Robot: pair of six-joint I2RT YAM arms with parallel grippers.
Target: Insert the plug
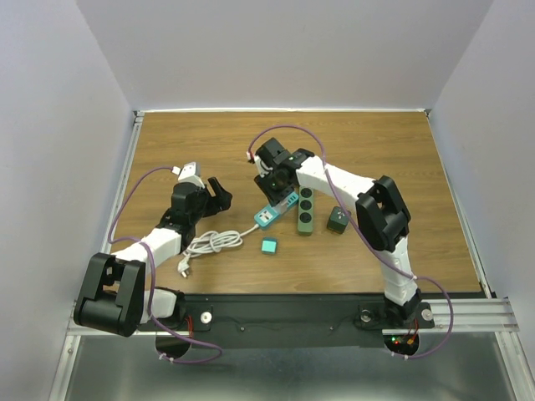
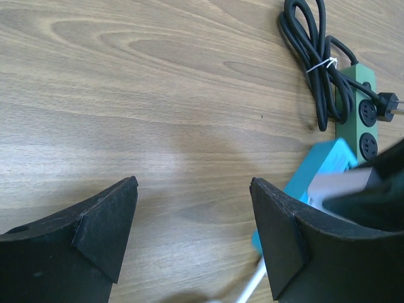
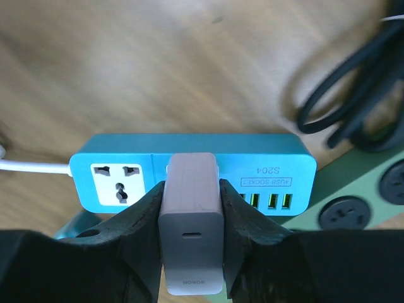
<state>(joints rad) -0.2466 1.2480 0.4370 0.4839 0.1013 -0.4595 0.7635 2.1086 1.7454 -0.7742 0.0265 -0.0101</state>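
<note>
One end effector (image 3: 192, 192) low — clamping charger (image 3: 191, 237).

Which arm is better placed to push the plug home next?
Right. The right tool grips the grey charger right at the blue power strip, lined up with its face. The left tool is open and empty over the bare table.

The green power strip (image 1: 305, 210) lies on the wooden table (image 1: 401, 159), near its centre. A bundled black cord (image 2: 322, 95), bound by a white tie (image 2: 325, 64), lies at one end of it. A teal cube (image 1: 269, 246) and a dark green cube (image 1: 338, 220) sit on either side of the strip, well apart.
</note>
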